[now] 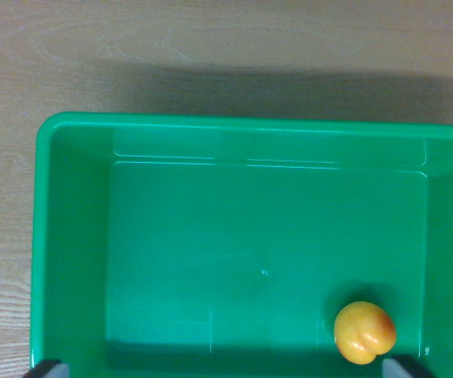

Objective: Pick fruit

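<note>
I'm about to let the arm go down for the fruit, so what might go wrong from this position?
The peach lies near the green bin's right wall, toward the wrist view's lower right, so a finger may strike the wall on descent.
It sits well off the midpoint between the two fingertips at the bottom edge, so a straight descent would likely miss it.
Being round on the smooth floor, it may roll if nudged.

Green bin (76, 236) floor is mostly bare, so I have open room above it across the middle and the wrist view's left. Only obstacle inside the bin: a peach (364, 332), near its lower right wall. My fingertips (49, 368) show at the wrist view's bottom edge, high above the bin.
</note>
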`<action>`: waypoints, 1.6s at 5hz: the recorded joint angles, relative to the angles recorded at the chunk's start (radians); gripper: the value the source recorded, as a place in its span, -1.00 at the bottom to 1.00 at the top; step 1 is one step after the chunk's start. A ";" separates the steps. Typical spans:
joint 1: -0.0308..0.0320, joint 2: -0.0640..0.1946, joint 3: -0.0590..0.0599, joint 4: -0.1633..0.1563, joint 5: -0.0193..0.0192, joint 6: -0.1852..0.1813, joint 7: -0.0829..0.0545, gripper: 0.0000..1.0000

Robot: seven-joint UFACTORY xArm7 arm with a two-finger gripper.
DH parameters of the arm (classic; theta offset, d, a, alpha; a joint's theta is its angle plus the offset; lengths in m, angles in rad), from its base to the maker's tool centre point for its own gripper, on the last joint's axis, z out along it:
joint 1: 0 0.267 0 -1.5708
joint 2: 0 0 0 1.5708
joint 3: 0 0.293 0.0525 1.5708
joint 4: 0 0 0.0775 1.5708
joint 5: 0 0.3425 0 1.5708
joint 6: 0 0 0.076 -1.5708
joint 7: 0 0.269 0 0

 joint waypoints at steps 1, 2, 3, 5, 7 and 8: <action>-0.0006 0.001 -0.001 -0.005 -0.0014 -0.005 -0.001 -1.00; -0.0006 0.001 -0.001 -0.005 -0.0014 -0.005 -0.001 -1.00; -0.0018 0.003 -0.003 -0.015 -0.0045 -0.015 -0.005 -1.00; -0.0037 0.006 -0.006 -0.030 -0.0092 -0.032 -0.010 -1.00; -0.0062 0.010 -0.010 -0.050 -0.0154 -0.053 -0.016 -1.00; -0.0062 0.010 -0.010 -0.050 -0.0154 -0.053 -0.016 -1.00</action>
